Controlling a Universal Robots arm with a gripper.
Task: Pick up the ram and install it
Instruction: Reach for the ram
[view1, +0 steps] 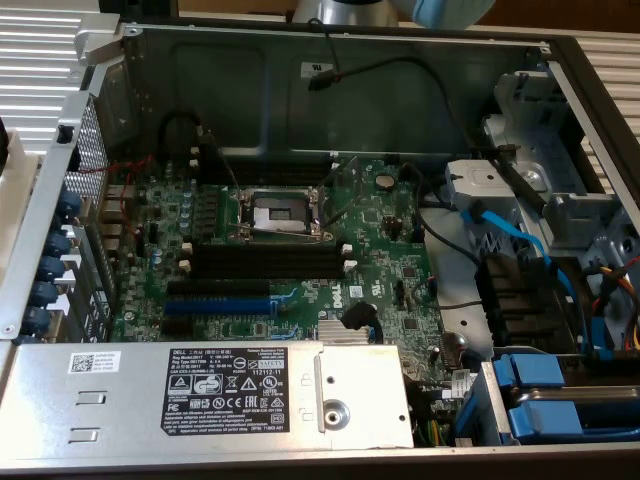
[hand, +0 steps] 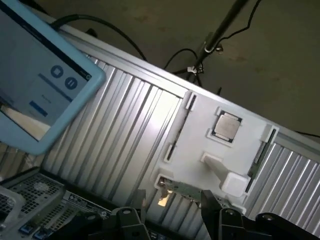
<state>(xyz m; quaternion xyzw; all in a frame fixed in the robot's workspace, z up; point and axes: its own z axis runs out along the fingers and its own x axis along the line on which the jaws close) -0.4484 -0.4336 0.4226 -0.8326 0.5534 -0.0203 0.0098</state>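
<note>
The fingers (hand: 210, 204) are being held apart on either side of the long thin green circuit-board ram (hand: 182, 189), which is sitting at the edge of the white plastic tray (hand: 200, 127). In the exterior view, the long black memory slots (view1: 268, 262) are lying at six o'clock from the square metal processor socket (view1: 275, 212).

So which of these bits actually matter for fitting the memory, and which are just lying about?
For the job:
thin green ram stick
long black memory slots with white end clips
the robot's black gripper, nearest the ram

Just lying about:
square silver processor chip on the white plastic tray
pale-blue-framed tablet
blue expansion slot
grey metal power-supply box
</note>
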